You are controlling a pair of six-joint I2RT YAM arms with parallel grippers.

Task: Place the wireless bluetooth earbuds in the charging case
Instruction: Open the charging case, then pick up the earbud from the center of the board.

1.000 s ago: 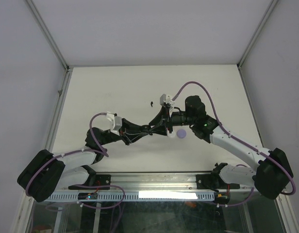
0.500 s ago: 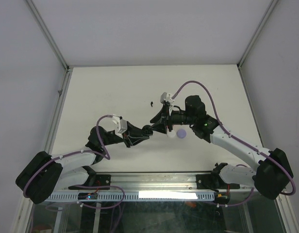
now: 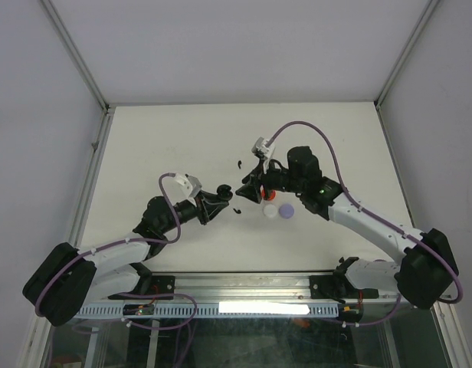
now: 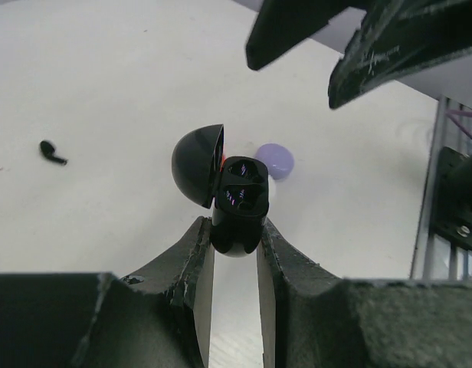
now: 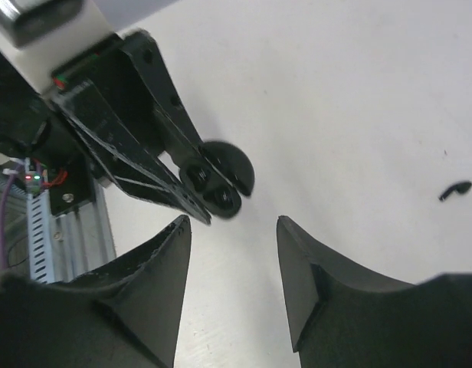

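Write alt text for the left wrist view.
The left gripper has its jaws clamped on an open black charging case, lid swung left, both wells facing the camera. A black earbud lies apart on the white table at far left; a lilac round object sits just behind the case.

The left gripper point(image 4: 236, 239) has drawn back leftward with the black case point(image 4: 239, 193); the right gripper point(image 5: 233, 227) has opened wider

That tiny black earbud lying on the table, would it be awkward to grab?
Probably fiddly: the black earbud is far smaller than the case, so it looks light and easy to flick away. Its rounded head and thin stem suggest it may pivot or skid on the table rather than roll far.
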